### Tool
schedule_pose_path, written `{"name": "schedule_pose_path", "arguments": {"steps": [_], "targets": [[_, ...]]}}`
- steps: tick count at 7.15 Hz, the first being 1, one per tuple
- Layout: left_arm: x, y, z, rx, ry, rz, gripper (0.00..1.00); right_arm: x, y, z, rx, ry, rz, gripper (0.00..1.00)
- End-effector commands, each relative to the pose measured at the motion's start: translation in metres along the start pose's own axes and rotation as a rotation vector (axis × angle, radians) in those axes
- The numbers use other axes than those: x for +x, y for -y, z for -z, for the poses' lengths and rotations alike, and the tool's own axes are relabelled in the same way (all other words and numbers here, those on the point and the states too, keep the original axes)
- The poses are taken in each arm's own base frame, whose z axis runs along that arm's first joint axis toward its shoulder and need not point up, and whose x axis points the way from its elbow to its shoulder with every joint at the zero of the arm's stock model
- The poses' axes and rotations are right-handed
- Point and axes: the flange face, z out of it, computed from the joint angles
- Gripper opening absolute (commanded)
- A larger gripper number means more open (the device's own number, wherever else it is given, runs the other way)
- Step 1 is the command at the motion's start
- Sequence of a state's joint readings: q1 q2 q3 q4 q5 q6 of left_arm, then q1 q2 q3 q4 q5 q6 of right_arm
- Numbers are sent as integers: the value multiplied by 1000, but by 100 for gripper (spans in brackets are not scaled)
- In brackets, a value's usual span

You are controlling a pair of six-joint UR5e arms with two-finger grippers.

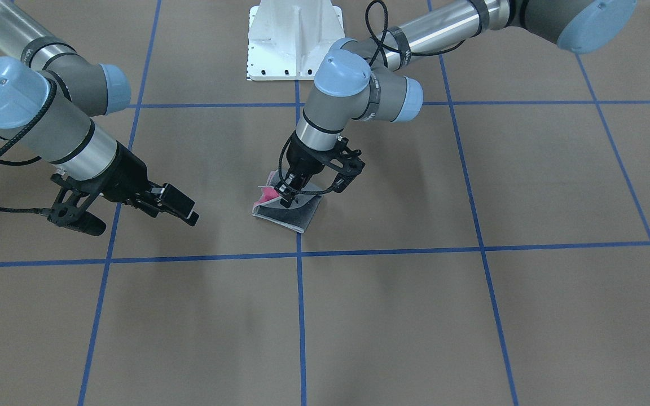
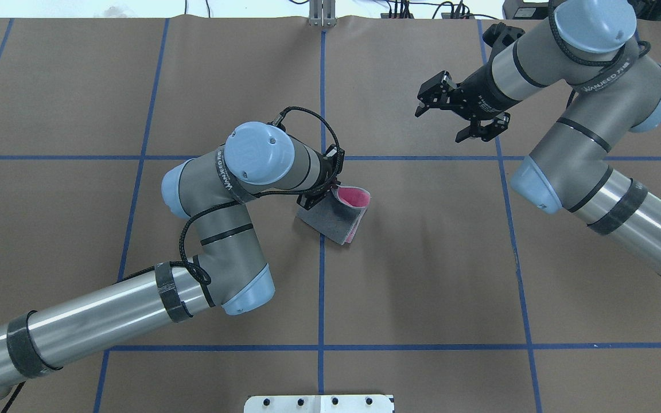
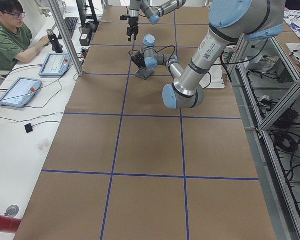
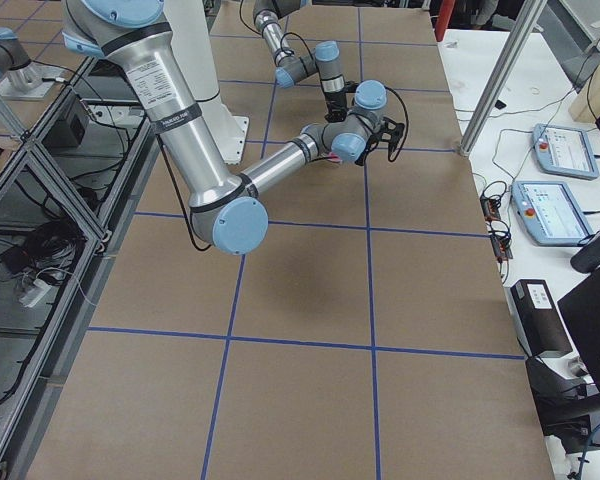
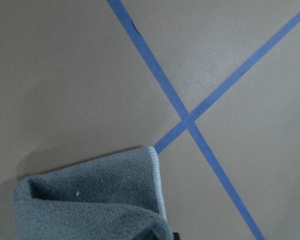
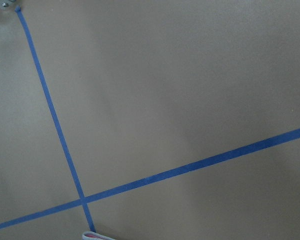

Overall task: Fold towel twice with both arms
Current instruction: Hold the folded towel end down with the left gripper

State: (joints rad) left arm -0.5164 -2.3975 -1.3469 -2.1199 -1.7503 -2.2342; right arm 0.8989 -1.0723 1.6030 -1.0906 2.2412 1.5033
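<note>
The towel (image 2: 337,225) lies folded near the centre tape cross, dark grey face up, with pink showing along its right edge and under a raised flap (image 1: 268,195). My left gripper (image 1: 289,193) comes down on the towel's side farthest from the robot and is shut on it, lifting that flap; in the overhead view the left gripper (image 2: 315,198) sits at the towel's left corner. The left wrist view shows grey towel (image 5: 90,197) with its light stitched edge. My right gripper (image 2: 435,96) hovers open, away from the towel at the far right, also seen as the right gripper (image 1: 181,206).
Brown paper with blue tape lines (image 2: 322,269) covers the table. The white pedestal base (image 1: 294,39) stands at the robot's side. A seated person (image 3: 10,37) and tablets (image 3: 55,64) are at the side bench. Control pendants (image 4: 560,150) lie on the other bench.
</note>
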Motion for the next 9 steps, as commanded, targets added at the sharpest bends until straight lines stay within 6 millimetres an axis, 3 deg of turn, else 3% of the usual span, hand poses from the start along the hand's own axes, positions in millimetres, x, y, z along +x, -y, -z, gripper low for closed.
{"name": "schedule_pose_path", "arguments": {"steps": [1, 7, 9], "targets": [[-1, 2, -3, 5, 6, 2, 0, 0, 0, 0, 0, 0, 0, 100], [-5, 9, -14, 12, 13, 8, 0, 0, 0, 0, 2, 0, 0, 100], [1, 19, -10, 23, 3, 37, 27, 2, 1, -3, 0, -5, -3, 100]]}}
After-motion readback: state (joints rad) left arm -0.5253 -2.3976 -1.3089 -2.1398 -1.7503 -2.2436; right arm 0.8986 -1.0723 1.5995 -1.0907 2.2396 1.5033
